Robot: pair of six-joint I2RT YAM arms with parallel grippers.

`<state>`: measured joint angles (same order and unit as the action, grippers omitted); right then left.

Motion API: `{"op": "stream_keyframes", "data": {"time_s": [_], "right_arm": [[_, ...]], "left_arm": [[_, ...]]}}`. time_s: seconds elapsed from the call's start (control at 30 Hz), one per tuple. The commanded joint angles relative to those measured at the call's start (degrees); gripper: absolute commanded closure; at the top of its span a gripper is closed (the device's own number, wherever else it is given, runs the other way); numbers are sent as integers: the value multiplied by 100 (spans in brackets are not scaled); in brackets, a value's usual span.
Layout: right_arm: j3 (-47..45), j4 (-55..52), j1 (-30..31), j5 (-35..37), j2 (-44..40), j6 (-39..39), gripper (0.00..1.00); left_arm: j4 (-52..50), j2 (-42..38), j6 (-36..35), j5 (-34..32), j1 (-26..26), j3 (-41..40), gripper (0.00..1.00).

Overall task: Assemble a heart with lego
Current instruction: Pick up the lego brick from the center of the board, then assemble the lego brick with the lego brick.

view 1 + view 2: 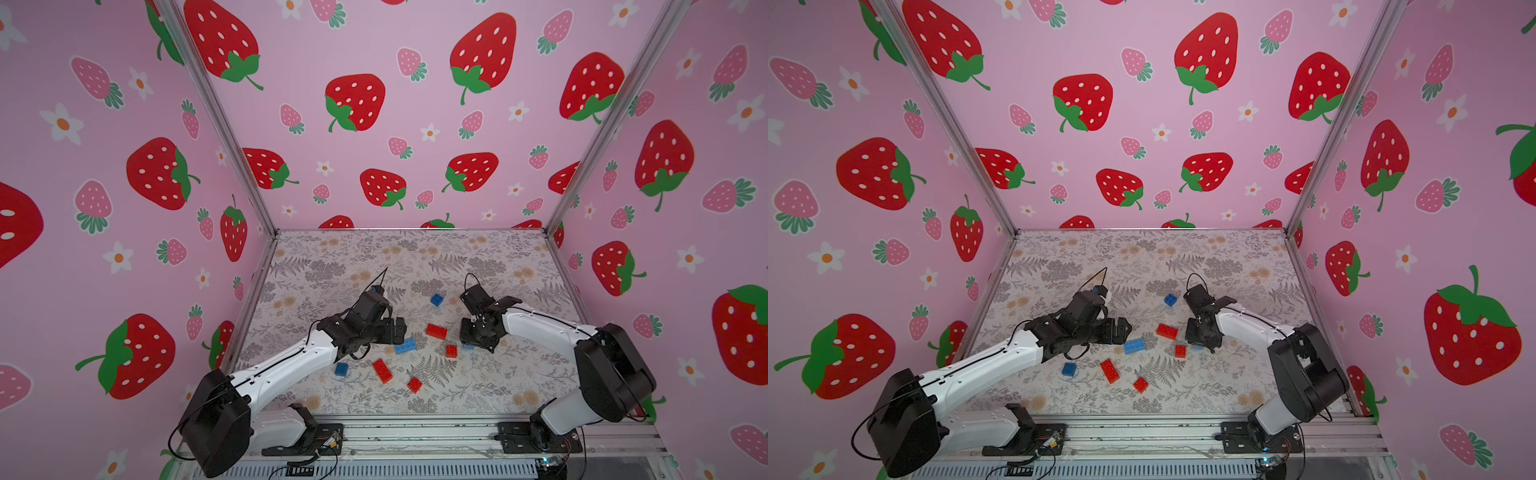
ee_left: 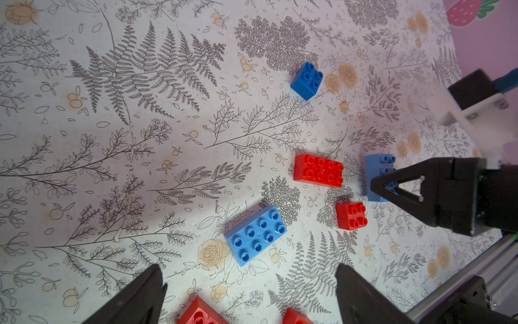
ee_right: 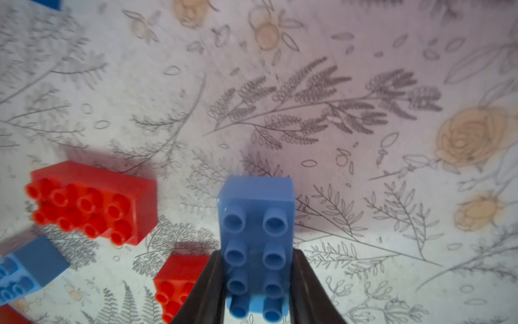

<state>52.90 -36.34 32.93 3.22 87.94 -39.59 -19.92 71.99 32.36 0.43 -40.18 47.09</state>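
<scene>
Several loose red and blue lego bricks lie on the floral table (image 1: 478,257); no joined heart is in view. My right gripper (image 3: 256,254) is shut on a long light-blue brick (image 3: 256,202), gripping its long sides just above the table. Beside it are a long red brick (image 1: 436,331) and a small red brick (image 1: 451,351). My left gripper (image 2: 249,270) is open with nothing between its fingers, hovering over a second long light-blue brick (image 2: 255,234). A small dark-blue brick (image 1: 436,299) sits farther back. A small blue brick (image 1: 341,369), a long red brick (image 1: 382,370) and a small red brick (image 1: 414,384) lie nearer the front.
Pink strawberry-print walls (image 1: 374,124) close in the table on three sides, with metal posts (image 1: 582,174) at the back corners. A metal rail (image 1: 415,432) carrying both arm bases runs along the front edge.
</scene>
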Motion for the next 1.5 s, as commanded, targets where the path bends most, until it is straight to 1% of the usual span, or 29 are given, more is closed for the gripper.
{"op": "stream_keyframes", "data": {"time_s": [0.0, 0.07, 0.23, 0.33, 0.43, 0.57, 0.7, 0.9, 1.07, 1.27, 1.37, 1.47], "right_arm": [[487, -303, -87, 34, -265, 1075, 80], [688, -276, -220, -195, -304, 1657, 82], [1437, -401, -666, -1675, 77, 3287, 83], [1952, -690, -735, -1913, 505, 4097, 83], [2465, -1085, -744, -2105, 1013, 4873, 84], [3144, -1577, -770, -2077, 1661, 5548, 97], [3742, -1998, -779, -1924, 2221, 5973, 99], [4268, -2118, -770, -2036, 2689, 6386, 97], [4728, -2259, -736, -1842, 3067, 6694, 97], [5269, -2607, -682, -1693, 3564, 6931, 96], [5403, -2666, -650, -1701, 3711, 6995, 96], [5457, -2668, -622, -1512, 3825, 6992, 96]], "left_arm": [[32, -60, -44, -122, 0, 273, 0], [37, -88, -89, -124, 34, 356, 0], [74, -12, -48, -24, 292, 564, 0], [128, 76, -29, 112, 470, 651, 0], [179, 138, -24, 116, 595, 661, 0], [233, 257, -11, 99, 750, 638, 0], [328, 371, -10, 60, 835, 634, 0], [393, 508, -23, 11, 900, 677, 0], [377, 583, -50, -14, 920, 700, 0], [368, 610, -45, -42, 916, 712, 0], [340, 606, -72, -93, 922, 696, 0], [305, 597, -88, -141, 925, 690, 0]]}}
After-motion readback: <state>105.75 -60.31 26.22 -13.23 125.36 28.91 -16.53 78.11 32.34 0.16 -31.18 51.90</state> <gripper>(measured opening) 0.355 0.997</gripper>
